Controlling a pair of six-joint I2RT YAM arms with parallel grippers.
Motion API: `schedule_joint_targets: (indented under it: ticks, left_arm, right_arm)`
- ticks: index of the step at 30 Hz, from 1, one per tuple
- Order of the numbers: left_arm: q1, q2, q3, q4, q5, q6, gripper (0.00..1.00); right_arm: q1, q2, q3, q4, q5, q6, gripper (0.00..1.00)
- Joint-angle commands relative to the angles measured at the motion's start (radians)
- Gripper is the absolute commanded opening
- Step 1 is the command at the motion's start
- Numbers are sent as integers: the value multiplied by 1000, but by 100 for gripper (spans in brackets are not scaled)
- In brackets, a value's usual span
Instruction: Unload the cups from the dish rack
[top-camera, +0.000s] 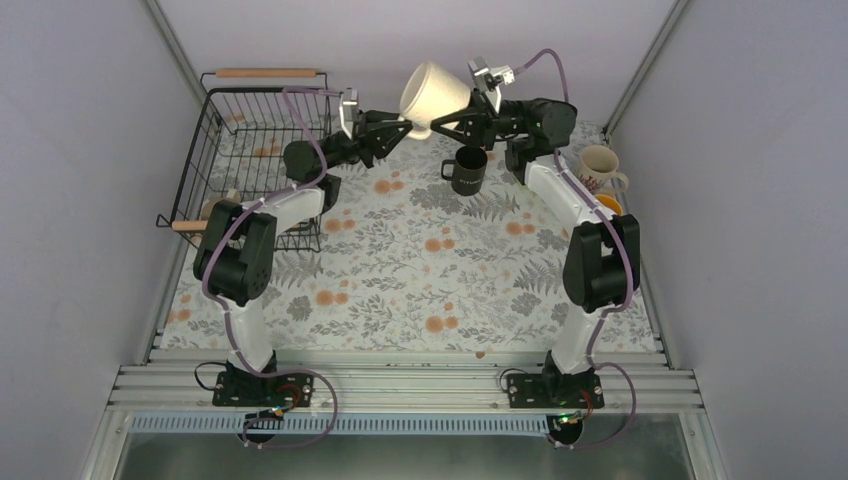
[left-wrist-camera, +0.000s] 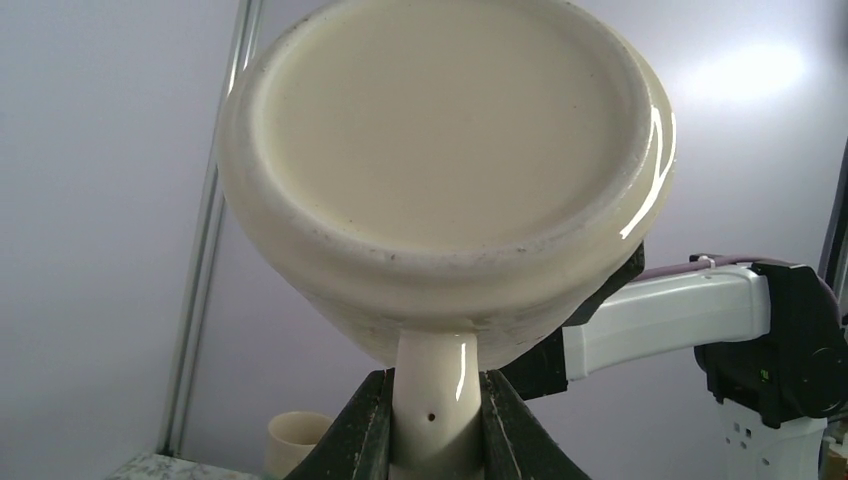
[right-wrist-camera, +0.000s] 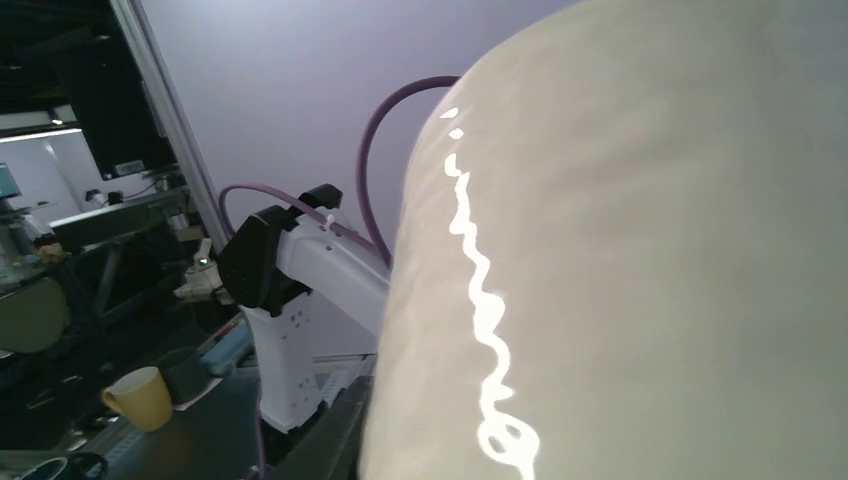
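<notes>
A large cream mug (top-camera: 435, 92) hangs in the air at the back of the table, between both arms. My left gripper (top-camera: 398, 126) is shut on its handle (left-wrist-camera: 437, 385); the left wrist view shows the mug's underside (left-wrist-camera: 445, 130). My right gripper (top-camera: 442, 122) meets the mug from the right and is closed on its wall. The mug's side (right-wrist-camera: 640, 250) fills the right wrist view, with one finger (right-wrist-camera: 335, 440) against it and the other hidden. The black wire dish rack (top-camera: 228, 135) stands at the back left, with a beige mug (top-camera: 214, 206) near its front handle.
A black mug (top-camera: 467, 170) stands upright on the floral mat just below the held mug. A patterned cream mug (top-camera: 600, 167) and one with an orange inside (top-camera: 608, 205) stand at the right edge. A cream cup (left-wrist-camera: 293, 438) shows low in the left wrist view.
</notes>
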Motion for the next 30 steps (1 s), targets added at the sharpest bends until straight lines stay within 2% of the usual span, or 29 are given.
schedule_joint_targets:
  ticks: [1,3,7,9,10,12,13,14,16,18,20,23,30]
  left_arm:
    - [-16,-9,29,155,-23,-6,2]
    - [-17,-16,26,147,-14,2,2]
    - [-17,-43,22,94,17,47,2]
    - [-17,-67,23,26,39,100,2]
    - [-17,-82,24,-13,53,129,3]
    - [-15,-122,21,-125,80,212,13]
    - [-13,-146,19,-186,90,265,23]
    - [-8,-171,17,-250,99,317,32]
    - [4,-220,25,-385,118,416,57]
    - [21,-278,44,-568,100,531,84]
    - [42,-336,70,-734,83,644,98]
    - [81,-410,132,-966,70,783,100]
    - [175,-430,514,-1678,-51,1183,100]
  right_arm:
    - [20,2,18,70,15,0,15]
    - [24,-8,8,59,11,-14,4]
    - [25,-40,-3,-88,-7,-145,3]
    - [25,-60,12,-282,-19,-295,3]
    - [26,-72,47,-443,-22,-414,3]
    - [27,-69,192,-1004,-2,-814,3]
    - [30,-50,292,-1243,11,-996,3]
    - [29,-28,366,-1404,13,-1099,3]
    - [18,8,475,-1612,41,-1207,3]
    - [0,17,520,-1724,88,-1269,3]
    - [-16,17,554,-1827,148,-1343,3]
    - [-21,34,638,-2045,323,-1528,3]
    - [-31,59,660,-2357,711,-1803,3]
